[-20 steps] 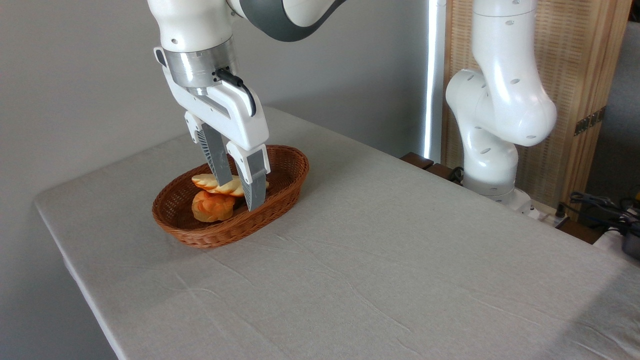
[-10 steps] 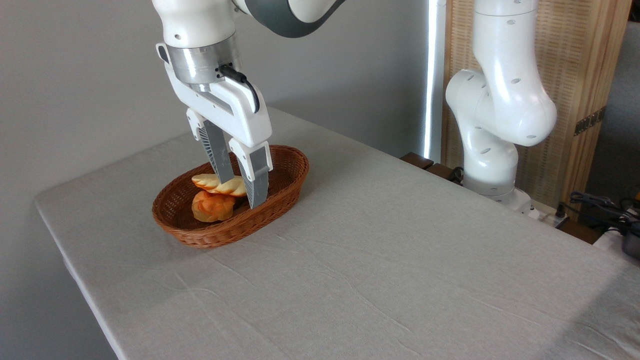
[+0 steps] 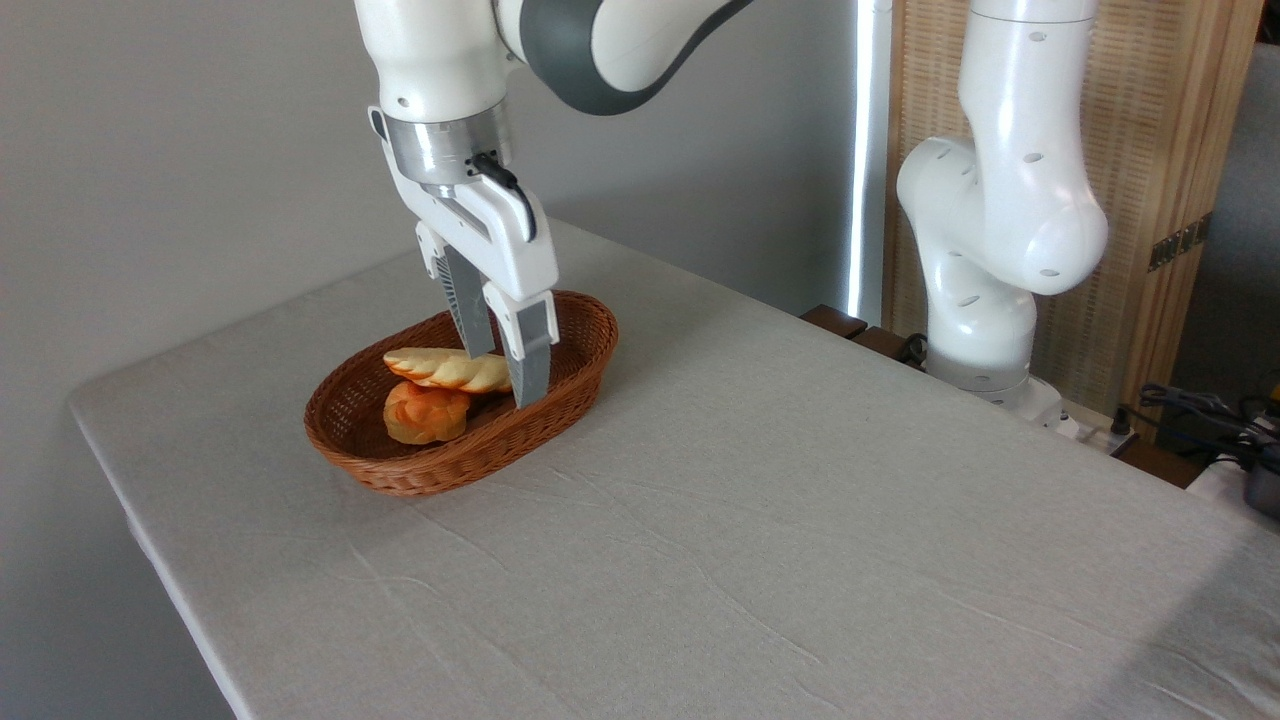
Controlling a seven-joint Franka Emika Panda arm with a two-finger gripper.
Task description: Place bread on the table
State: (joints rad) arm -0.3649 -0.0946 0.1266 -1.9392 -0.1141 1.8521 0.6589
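The bread [image 3: 445,369], a pale golden braided loaf, lies in the brown wicker basket [image 3: 452,470], resting partly on a round orange bun [image 3: 424,414]. My gripper [image 3: 507,378] hovers above the basket at the loaf's right end. Its fingers are apart, one finger [image 3: 468,315] behind the loaf and the other in front of it, hiding the loaf's right tip. The pads do not touch the bread. The table [image 3: 760,520], covered in light grey wrinkled cloth, spreads to the right of the basket and in front of it.
The arm's white base [image 3: 985,300] stands at the table's far right edge. A wooden slatted panel [image 3: 1150,150] is behind it. Cables and dark gear [image 3: 1210,420] lie at the right edge. The table's left edge runs close to the basket.
My gripper has shifted to the right above the basket, from the loaf's middle toward its right end. The loaf and bun have stayed about where they were.
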